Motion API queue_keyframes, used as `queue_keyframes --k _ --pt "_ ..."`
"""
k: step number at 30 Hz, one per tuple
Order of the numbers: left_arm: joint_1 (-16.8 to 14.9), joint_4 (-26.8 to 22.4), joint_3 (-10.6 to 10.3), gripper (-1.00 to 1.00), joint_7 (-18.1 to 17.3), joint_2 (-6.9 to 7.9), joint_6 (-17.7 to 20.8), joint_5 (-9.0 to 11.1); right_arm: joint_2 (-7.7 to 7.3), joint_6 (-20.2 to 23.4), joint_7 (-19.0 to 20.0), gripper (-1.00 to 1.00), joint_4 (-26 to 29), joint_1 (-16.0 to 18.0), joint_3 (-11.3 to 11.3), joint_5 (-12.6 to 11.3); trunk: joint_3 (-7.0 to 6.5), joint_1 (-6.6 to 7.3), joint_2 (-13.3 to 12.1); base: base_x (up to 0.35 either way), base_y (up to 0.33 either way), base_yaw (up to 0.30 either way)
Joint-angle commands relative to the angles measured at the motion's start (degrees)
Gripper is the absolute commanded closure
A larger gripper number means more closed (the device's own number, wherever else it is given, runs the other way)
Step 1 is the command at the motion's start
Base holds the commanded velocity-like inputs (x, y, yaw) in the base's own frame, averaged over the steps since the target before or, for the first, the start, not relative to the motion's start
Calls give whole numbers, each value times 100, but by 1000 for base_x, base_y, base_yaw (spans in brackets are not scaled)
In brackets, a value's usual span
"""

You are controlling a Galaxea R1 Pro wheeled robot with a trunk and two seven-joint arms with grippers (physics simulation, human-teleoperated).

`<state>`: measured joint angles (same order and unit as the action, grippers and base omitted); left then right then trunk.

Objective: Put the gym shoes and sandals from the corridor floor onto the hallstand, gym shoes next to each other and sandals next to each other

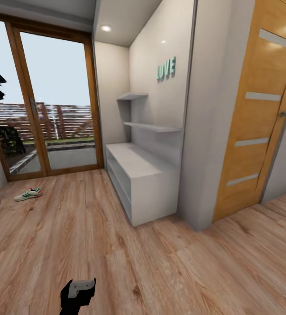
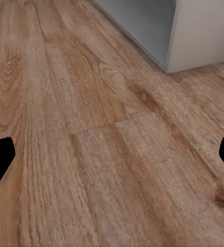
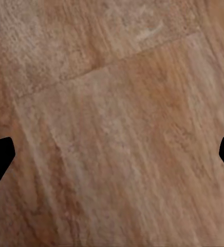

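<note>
A: What is here?
B: Light brown wood-plank floor [image 1: 169,267]; a low light-grey hallstand [image 1: 145,181] against the wall, teal letters "LOVE" [image 1: 165,68] above.
A: Shoes?
B: One cream-white sneaker with green stripes [image 1: 28,194] lies near the glass door [image 1: 51,100], well apart from the hallstand.
A: Grippers?
B: Left gripper [image 2: 112,154] and right gripper [image 3: 112,154] are spread wide, empty, over bare planks.

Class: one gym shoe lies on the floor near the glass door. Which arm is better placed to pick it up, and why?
Probably left. The shoe lies far left on the floor, on the left tool's side; its fingers are spread and empty.
</note>
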<state>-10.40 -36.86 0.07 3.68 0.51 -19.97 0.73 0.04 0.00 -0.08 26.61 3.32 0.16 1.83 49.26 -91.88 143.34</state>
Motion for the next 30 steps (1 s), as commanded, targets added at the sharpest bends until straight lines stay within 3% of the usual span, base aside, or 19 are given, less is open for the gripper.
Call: queue_keyframes --k 1,15,23,30 --pt "-2 3 -8 -100 19 1 -19 7 -1 0 -1 -100 2 2 1 19 6 -2 2 348 0 29" --pt "-2 3 -14 -100 19 1 -22 7 -3 0 -1 -100 2 2 -2 19 6 -2 2 348 0 211" --pt "-5 3 -16 -100 19 1 -23 7 2 -1 -1 -100 2 2 -6 18 6 -2 2 339 0 26" --pt "-4 3 -16 -100 19 1 -24 7 4 0 -1 -100 2 2 -7 19 6 -2 2 127 0 23"
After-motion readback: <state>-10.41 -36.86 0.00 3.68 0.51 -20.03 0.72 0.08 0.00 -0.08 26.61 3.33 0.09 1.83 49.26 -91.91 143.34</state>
